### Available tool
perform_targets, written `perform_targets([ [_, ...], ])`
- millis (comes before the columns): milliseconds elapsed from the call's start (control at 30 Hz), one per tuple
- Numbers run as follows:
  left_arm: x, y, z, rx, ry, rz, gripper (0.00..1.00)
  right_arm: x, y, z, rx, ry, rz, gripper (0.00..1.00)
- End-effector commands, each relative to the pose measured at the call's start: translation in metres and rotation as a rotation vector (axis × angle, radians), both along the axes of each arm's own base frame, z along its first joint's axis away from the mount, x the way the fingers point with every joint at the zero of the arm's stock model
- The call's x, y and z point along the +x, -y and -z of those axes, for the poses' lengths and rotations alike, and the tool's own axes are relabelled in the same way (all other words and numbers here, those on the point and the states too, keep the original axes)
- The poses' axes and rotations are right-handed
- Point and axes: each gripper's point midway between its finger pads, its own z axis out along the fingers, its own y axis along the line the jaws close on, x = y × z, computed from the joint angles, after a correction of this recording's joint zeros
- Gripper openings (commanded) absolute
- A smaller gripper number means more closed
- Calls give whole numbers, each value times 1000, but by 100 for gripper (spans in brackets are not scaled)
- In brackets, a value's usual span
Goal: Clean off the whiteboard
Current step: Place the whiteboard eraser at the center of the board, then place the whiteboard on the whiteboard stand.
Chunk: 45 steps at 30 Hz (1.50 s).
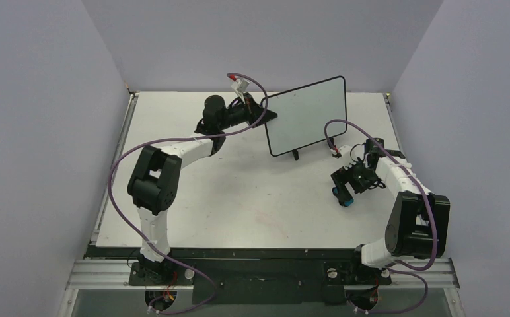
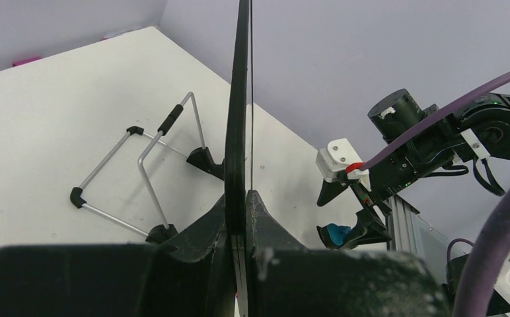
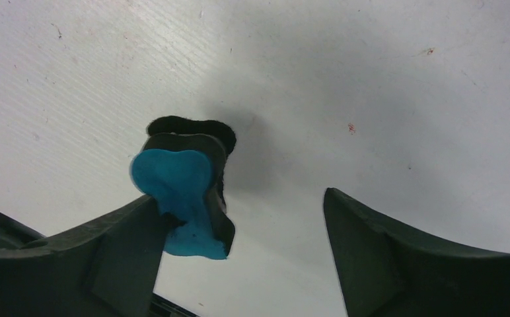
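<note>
The whiteboard (image 1: pixel 308 115), white with a thin black frame, stands upright at the back of the table, and its face shows no writing. My left gripper (image 1: pixel 265 116) is shut on the board's left edge. In the left wrist view the whiteboard (image 2: pixel 239 99) is edge-on, pinched between the two fingertips (image 2: pixel 265 218). The blue-and-black eraser (image 3: pixel 173 181) sits on the table against the left finger of my right gripper (image 3: pixel 239 218), whose jaws stand wide apart. From above, the right gripper (image 1: pixel 346 193) is low over the table in front of the board's right side, with the eraser (image 1: pixel 342 197) at its tip.
A wire stand (image 2: pixel 140 172) with black end caps sits on the table behind the board, apart from it, and one black foot (image 1: pixel 296 156) shows in front. Purple cables loop over both arms. Grey walls close in the table (image 1: pixel 239 198) on three sides.
</note>
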Motion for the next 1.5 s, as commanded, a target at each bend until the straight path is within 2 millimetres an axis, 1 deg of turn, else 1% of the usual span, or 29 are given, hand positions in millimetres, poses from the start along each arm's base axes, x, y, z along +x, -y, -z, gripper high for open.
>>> perform_targets([
  [0,6,1,-60,-104,177,7,0,5,2,0,-7,13,-11,72],
  [33,7,2,-59,-105,174,7,0,5,1,1,0,2,-11,65],
  [67,8,3,-58,-104,172,8,0,2,-1,2,13,-14,-14,50],
  [133,9,3,-57,-104,170,9,0,1,-3,4,27,-37,-20,36],
  [167,9,3,-56,-102,169,8,0,0,-4,5,31,-41,-23,36],
  [233,10,3,-55,-96,169,6,0,-1,-4,4,34,-34,-30,52],
  [267,10,3,-55,-95,169,6,0,-1,-4,3,33,-28,-32,76],
  [300,11,3,-54,-89,171,5,0,0,-4,0,30,-14,-34,85],
  [333,11,4,-53,-86,172,4,0,1,-3,-1,27,0,-32,86],
  [367,13,3,-53,-79,176,1,0,2,-3,-6,26,22,-28,88],
  [533,25,9,-44,-40,195,-12,0,7,-1,-29,70,109,6,88],
  [633,34,17,-37,-16,203,-9,0,4,1,-36,103,122,18,88],
  [667,37,19,-40,-12,218,-8,0,3,1,-37,106,126,13,88],
  [700,41,21,-33,-4,211,-6,0,0,2,-37,118,120,20,88],
  [733,43,23,-37,-2,226,4,0,0,3,-37,122,123,18,88],
  [767,47,26,-30,5,219,13,0,-2,5,-38,135,120,28,88],
  [800,47,29,-35,5,234,33,0,-3,8,-38,138,124,36,88],
  [833,51,32,-27,12,225,48,0,-4,9,-39,147,121,40,88],
  [867,51,35,-34,8,240,72,0,-5,11,-39,149,123,46,88],
  [900,56,39,-26,15,229,82,0,-6,11,-39,155,121,47,88],
  [933,57,41,-28,21,230,101,0,-7,12,-38,156,119,51,88],
  [967,61,45,-14,34,209,120,0,-8,13,-38,157,118,52,88],
  [1000,64,47,-19,36,210,125,0,-8,13,-38,157,118,53,88],
  [1033,67,50,-7,44,191,137,0,-8,14,-37,157,118,54,88],
  [1067,69,51,-8,43,192,139,0,-8,14,-37,158,116,55,88],
  [1100,70,52,-1,46,178,147,0,-8,14,-37,158,114,57,88],
  [1133,71,52,-2,43,179,149,0,-8,15,-37,158,113,59,88],
  [1400,74,55,28,48,122,161,0,-9,15,-34,160,102,60,88],
  [1467,72,55,32,43,114,163,0,-9,15,-34,160,100,61,88],
])
